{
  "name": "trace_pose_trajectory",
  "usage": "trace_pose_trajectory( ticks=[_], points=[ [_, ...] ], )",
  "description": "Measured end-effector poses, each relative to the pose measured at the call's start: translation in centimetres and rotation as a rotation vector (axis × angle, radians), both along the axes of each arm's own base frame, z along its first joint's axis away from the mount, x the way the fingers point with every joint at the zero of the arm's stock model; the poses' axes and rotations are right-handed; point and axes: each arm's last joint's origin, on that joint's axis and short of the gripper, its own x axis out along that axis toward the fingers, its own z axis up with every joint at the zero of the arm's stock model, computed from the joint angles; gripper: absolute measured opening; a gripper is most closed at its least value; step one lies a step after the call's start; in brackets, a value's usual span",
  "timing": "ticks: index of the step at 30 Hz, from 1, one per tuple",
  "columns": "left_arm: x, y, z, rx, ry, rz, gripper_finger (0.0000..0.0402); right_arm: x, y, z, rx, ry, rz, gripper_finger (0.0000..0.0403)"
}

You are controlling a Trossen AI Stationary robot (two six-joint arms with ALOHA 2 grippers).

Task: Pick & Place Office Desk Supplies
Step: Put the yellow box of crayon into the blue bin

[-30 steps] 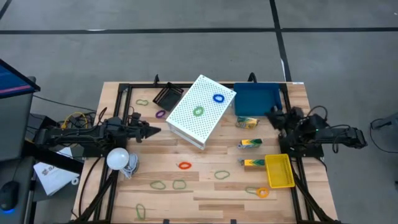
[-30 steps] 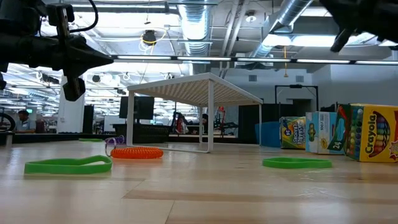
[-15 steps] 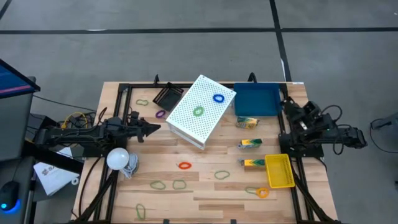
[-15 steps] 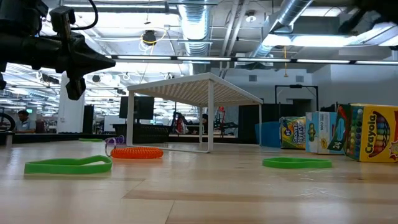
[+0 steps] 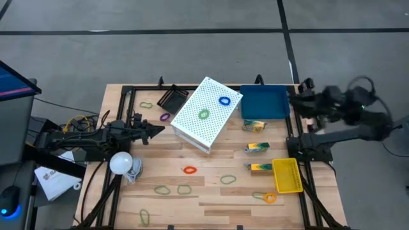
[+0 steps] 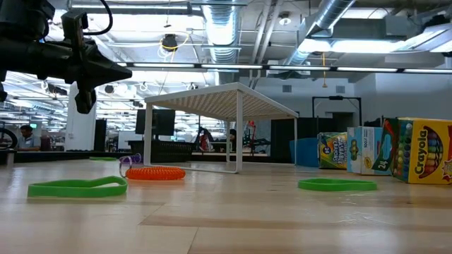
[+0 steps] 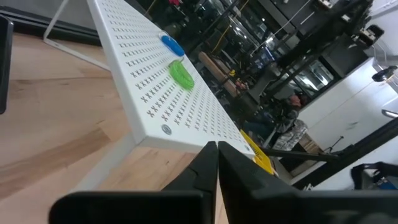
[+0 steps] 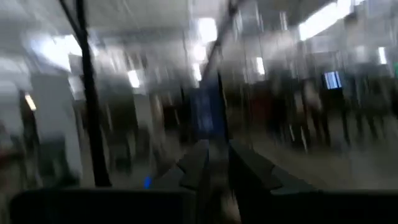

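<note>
**Both arms up in the air, nothing picked, bands all over the desk**

Standing here watching the supplies job. The left gripper (image 5: 155, 131) hovers above the table just short of the white perforated shelf (image 5: 206, 114), fingers pinched together with nothing between them. The right gripper (image 5: 299, 99) is raised at the far right edge beside the blue tray (image 5: 263, 102); it's blurred from above, but its own wrist camera shows a thin slit between the fingers and no load.

Where the stuff is: a green band (image 5: 203, 114) and a blue band (image 5: 224, 101) lie on top of the shelf. An orange band (image 5: 189, 170) and more green loops (image 5: 162, 189) are scattered over the near boards. Three crayon packs (image 5: 257, 148) run in a line from the blue tray toward the yellow tray (image 5: 287, 176), and the black tray (image 5: 171, 98) is at the back by a purple band (image 5: 165, 117).

What I'd worry about: those bands lie flat, so nearly closed fingers will likely skate over them or flick one away. The shelf looks light, and a nudge from the left arm could slide it and drop the bands. The white bulb (image 5: 121, 162) sits close to that arm too.
</note>
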Motion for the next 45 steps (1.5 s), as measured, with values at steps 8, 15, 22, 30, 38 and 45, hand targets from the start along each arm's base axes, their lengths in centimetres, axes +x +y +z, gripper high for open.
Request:
trace_pose_trajectory(
  ticks=[8, 15, 22, 30, 38, 45],
  points=[
    [0.0, 0.0, 0.0, -0.002, -0.003, 0.0, 0.0045, 4.1, 0.3, 0.5, 0.107, 0.869, 0.017, 0.0168],
    [0.0, 0.0, 0.0, -0.001, -0.003, 0.001, 0.0079, 8.6, 1.6, -4.5, 0.072, 1.267, 0.153, 0.0233],
    [0.0, 0.0, 0.1, -0.001, -0.01, 0.001, 0.01, 11.1, 3.4, -11.3, 0.005, 1.305, 0.211, 0.0239],
    [0.0, 0.0, 0.1, -0.005, -0.014, 0.001, 0.0117, 10.9, 3.8, -17.6, -0.033, 1.38, 0.175, 0.024],
    [0.0, 0.0, 0.1, -0.006, -0.014, 0.001, 0.0127, 10.6, 3.4, -20.7, -0.038, 1.393, 0.096, 0.024],
    [0.0, 0.0, 0.1, -0.006, -0.014, 0.001, 0.0127, 11.1, 3.0, -21.1, -0.043, 1.411, 0.045, 0.024]
  ],
)
